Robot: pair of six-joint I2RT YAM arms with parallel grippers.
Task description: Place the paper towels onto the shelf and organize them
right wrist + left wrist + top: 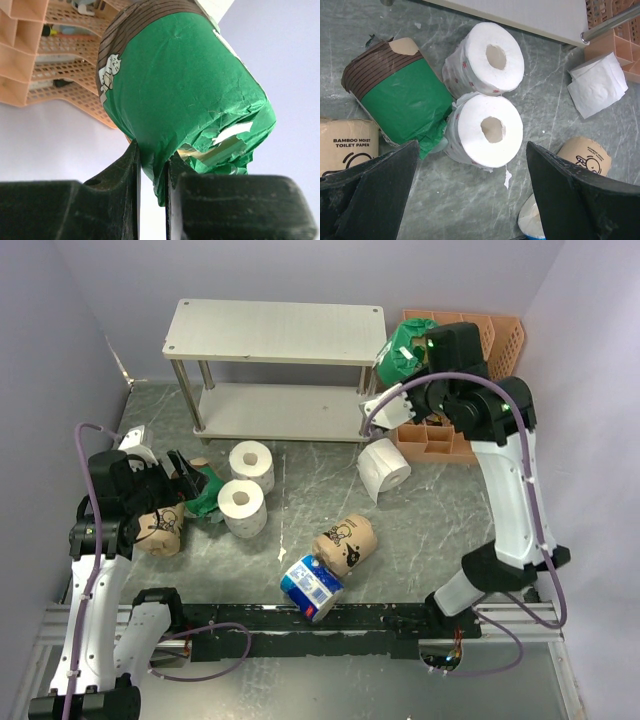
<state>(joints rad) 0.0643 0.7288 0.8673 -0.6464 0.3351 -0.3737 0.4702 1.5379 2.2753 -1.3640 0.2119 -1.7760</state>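
Your right claw [152, 165] pinches the crinkled green-wrapped roll [185, 90]; left claw [472, 150] gapes over two cylindrical bare white rolls [490, 130].

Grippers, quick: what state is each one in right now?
Left gripper: open, holding nothing.
Right gripper: closed on a green-wrapped roll, pinching its wrapper.

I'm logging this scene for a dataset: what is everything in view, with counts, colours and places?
shelf: one, grey-white with silver legs, far centre
organizer: one, orange, far right
bare rolls: three, white; two paired left of centre, one right
green-wrapped rolls: two; one by left arm, one held aloft
tan-wrapped rolls: two, tan; one near left, one centre
blue-and-white roll: one, near centre
left pincer: black, open above the paired rolls
right pincer: black, shut on the raised roll
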